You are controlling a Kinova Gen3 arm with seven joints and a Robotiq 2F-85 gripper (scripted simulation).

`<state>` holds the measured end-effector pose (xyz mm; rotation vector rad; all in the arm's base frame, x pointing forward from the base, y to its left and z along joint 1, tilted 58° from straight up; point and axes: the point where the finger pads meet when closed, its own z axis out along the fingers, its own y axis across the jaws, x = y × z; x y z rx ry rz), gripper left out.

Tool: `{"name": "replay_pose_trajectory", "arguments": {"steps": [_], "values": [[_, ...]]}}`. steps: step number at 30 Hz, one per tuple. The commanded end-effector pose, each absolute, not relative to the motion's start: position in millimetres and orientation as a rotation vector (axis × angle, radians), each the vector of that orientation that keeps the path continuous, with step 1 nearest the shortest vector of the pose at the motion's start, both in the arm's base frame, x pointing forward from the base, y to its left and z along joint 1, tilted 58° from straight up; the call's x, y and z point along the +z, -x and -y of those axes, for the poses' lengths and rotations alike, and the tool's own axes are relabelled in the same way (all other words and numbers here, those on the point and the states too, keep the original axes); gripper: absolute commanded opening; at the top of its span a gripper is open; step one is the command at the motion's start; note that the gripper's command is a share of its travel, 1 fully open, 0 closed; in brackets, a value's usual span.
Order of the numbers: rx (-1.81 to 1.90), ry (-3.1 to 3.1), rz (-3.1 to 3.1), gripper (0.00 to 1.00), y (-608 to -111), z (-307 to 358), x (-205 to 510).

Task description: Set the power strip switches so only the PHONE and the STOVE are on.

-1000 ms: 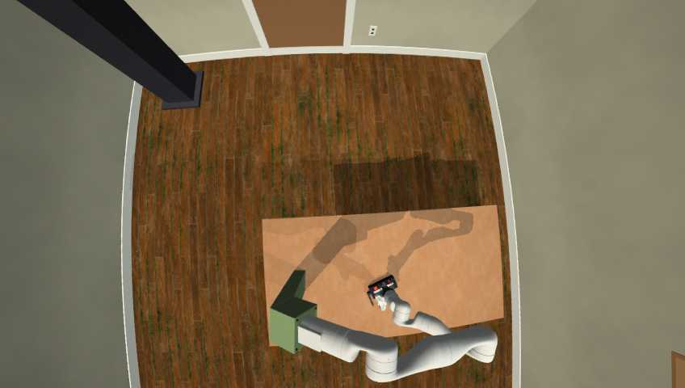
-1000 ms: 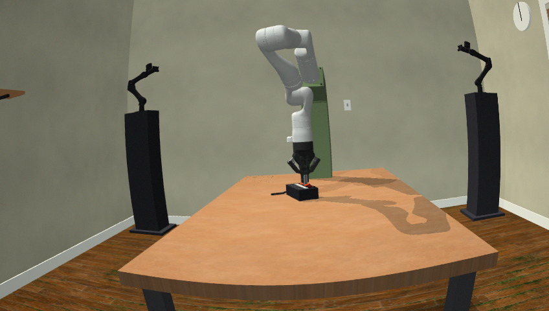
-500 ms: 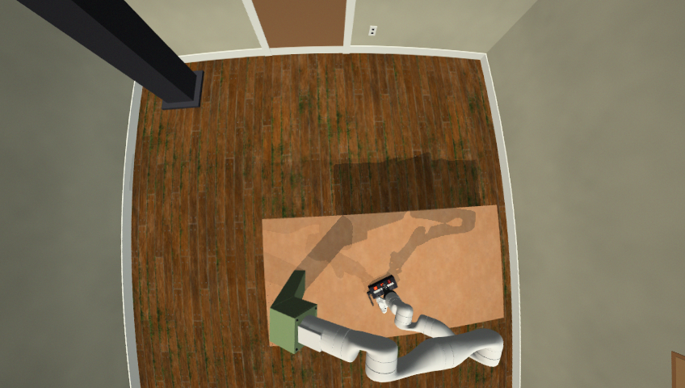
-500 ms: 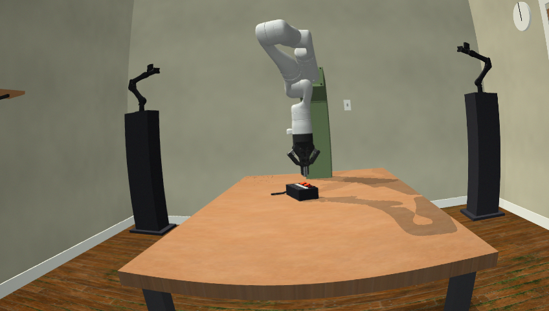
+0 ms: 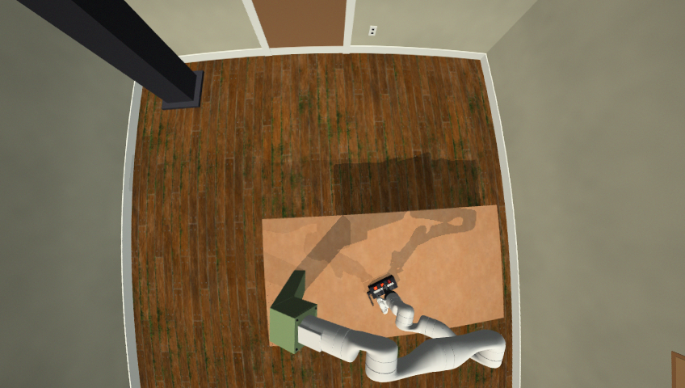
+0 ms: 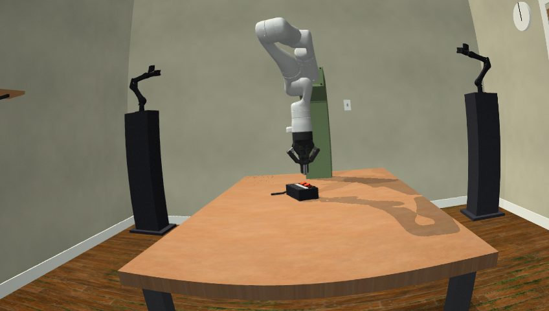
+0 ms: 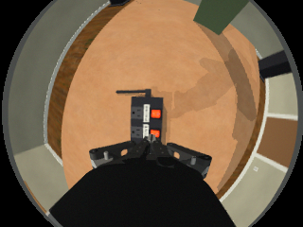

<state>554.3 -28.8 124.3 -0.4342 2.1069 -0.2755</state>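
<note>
My black two-fingered hand (image 6: 304,168) hangs clenched, empty, just above the black rectangular power strip (image 6: 302,191) lying flat near the wooden surface's (image 6: 269,238) far edge. Two switches glow orange; next, I judge, check labels before pressing.

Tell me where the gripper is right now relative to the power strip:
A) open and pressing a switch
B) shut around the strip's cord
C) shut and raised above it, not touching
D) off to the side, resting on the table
C: in the exterior view the gripper, fingers together and holding nothing, hangs above the power strip with a visible gap, and the strip lies flat on the table.
</note>
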Motion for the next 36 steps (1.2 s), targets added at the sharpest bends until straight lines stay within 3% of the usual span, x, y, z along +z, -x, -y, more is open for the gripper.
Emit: {"name": "replay_pose_trajectory", "arguments": {"steps": [1,7,8,36], "values": [[-0.276,0.434,-2.106,0.00,-554,29,125],[-0.276,0.434,-2.106,0.00,-554,29,125],[-0.276,0.434,-2.106,1.00,-554,29,125],[-0.273,0.444,-2.121,1.00,-475,26,177]]}}
